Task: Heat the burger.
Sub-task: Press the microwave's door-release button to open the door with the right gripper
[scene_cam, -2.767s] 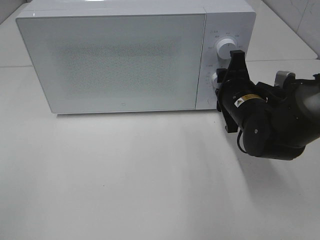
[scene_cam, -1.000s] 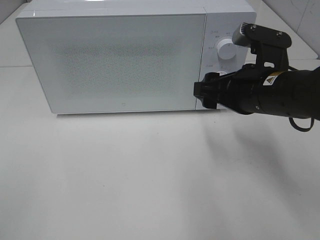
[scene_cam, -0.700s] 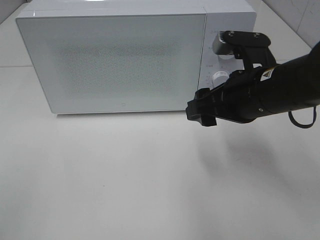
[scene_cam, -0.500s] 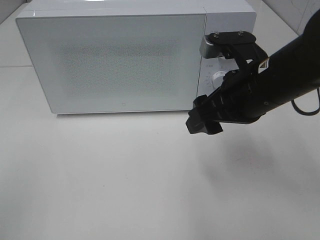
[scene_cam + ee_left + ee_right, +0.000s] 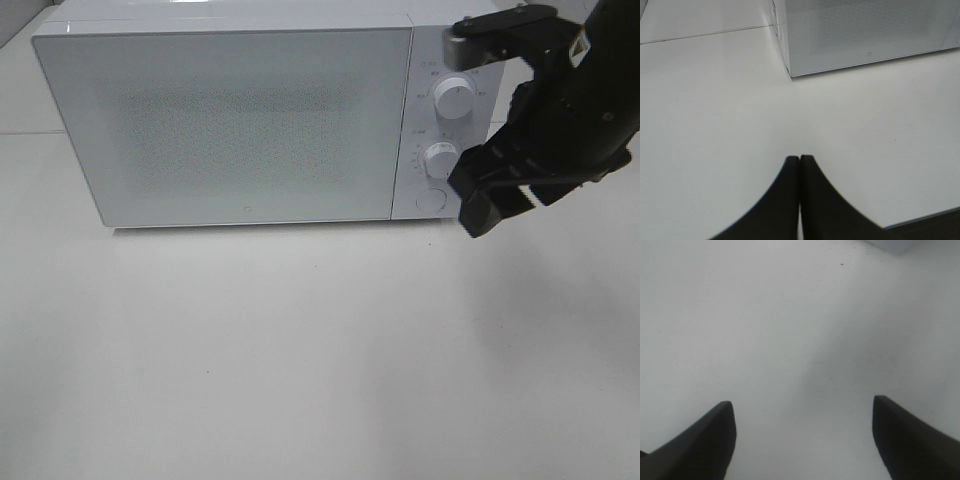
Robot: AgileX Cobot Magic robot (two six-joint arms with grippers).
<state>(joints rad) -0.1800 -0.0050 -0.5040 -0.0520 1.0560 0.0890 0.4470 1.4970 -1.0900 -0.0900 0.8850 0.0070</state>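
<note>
Exterior high view showed no burger anywhere; my guess was it sat behind the closed door of the one microwave (image 5: 230, 120). Likely light and squishy with layers that slide, so I'd have pinched it gently across the bun. Counted two knobs (image 5: 455, 99) and one button (image 5: 430, 199). The left pincer (image 5: 800, 165) was closed on nothing, and the right pincer (image 5: 802, 440) was spread wide over the table (image 5: 300, 350).

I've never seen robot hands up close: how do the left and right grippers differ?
The left gripper is shut, jaws touching; the right gripper is wide open. The right one hangs near the microwave's knobs in the high view; the left one is out of that view. Both are black and empty.
</note>
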